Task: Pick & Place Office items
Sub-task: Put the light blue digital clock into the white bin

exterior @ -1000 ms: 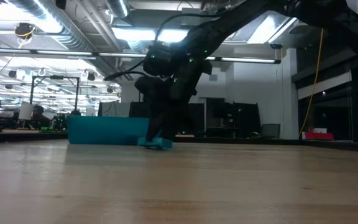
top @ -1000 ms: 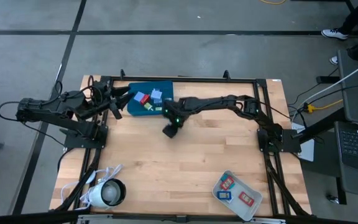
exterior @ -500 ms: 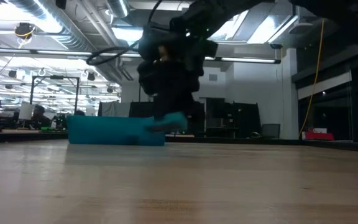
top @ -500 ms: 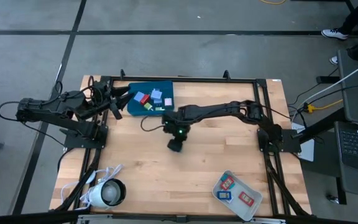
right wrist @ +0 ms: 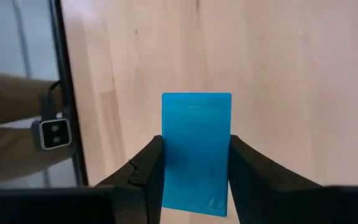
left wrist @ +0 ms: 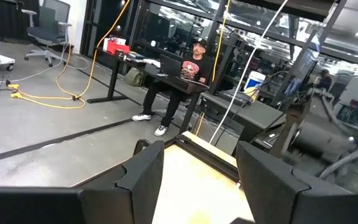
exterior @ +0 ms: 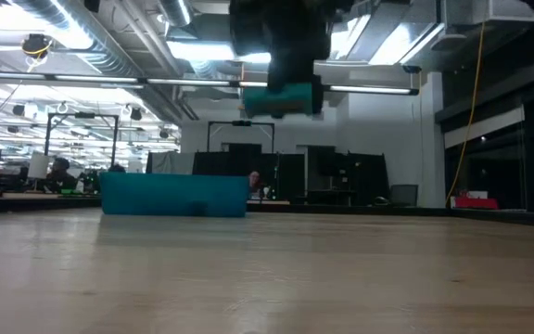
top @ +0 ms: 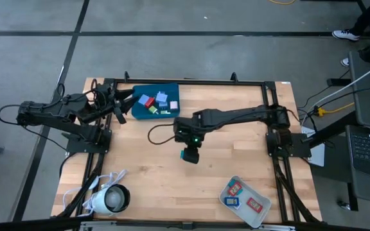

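Item: 1 small blue block (right wrist: 196, 152), pinched edge-on between the right gripper's (top: 190, 156) fingers above bare table (top: 146, 173) mid-way (left gripper (left wrist: 197, 180) spread, idle beside the teal tray (top: 133, 109)); judged light, rigid, smooth-faced, best held across its narrow sides.

Wooden table (top: 172, 179) (bearing two trays (top: 137, 110), a corded device (top: 111, 199)).

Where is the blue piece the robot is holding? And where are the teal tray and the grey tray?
blue piece (right wrist: 196, 152): right wrist view, middle of its flat face, between the right gripper's fingers.
teal tray (top: 141, 109): high view, bare floor by its left edge.
grey tray (top: 266, 212): high view, bare right-hand rim.
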### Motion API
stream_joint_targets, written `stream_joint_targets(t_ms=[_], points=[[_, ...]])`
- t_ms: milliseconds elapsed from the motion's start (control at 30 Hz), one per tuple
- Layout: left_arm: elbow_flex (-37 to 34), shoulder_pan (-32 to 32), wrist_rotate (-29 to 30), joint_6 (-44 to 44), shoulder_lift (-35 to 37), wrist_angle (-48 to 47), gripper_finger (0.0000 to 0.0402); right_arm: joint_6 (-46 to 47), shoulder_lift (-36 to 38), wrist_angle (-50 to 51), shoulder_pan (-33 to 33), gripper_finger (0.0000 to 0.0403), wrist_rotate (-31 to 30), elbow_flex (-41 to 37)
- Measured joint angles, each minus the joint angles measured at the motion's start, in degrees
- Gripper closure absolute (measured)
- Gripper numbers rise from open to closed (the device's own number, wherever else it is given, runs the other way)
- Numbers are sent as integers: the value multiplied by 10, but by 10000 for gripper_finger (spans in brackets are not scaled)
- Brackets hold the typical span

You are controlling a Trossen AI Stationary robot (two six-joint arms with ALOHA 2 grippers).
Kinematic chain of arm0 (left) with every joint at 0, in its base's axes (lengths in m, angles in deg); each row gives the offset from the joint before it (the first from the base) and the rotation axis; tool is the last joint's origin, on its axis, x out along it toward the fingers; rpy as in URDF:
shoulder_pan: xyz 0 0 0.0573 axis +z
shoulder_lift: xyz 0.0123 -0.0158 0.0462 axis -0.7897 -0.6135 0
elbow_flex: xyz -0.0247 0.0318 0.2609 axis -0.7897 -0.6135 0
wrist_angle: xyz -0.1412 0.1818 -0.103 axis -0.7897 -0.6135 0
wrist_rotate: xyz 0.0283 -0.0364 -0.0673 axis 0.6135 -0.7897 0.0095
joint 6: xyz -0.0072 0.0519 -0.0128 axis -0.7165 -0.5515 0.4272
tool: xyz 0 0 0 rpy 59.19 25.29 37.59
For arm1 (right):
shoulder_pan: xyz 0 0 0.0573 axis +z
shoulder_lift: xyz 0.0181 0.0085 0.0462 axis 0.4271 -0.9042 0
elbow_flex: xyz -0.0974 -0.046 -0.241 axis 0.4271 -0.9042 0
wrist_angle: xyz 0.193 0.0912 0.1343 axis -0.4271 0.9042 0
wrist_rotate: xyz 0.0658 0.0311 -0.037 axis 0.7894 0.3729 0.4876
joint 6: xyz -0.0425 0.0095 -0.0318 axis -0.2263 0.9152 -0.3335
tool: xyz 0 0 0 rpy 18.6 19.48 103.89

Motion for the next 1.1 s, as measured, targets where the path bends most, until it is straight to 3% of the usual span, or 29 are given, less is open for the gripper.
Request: stream_joint_targets(t_ms=[433,633,833,1000,1100], points=[[0,0,0,0,0,1,206,11,43,64,30,267,-117,-2],[0,0,-5,0,0,-3,206,54,87,58,58,267,-148,-49],[0,-1,-73,-14,5,-11,206,111,152,24,68,267,-156,-132],[0,-1,-84,-17,29,-56,206,137,192,6,72,267,-173,-170],[-34,-1,-90,-15,62,-37,214,149,202,2,73,267,-180,-177]])
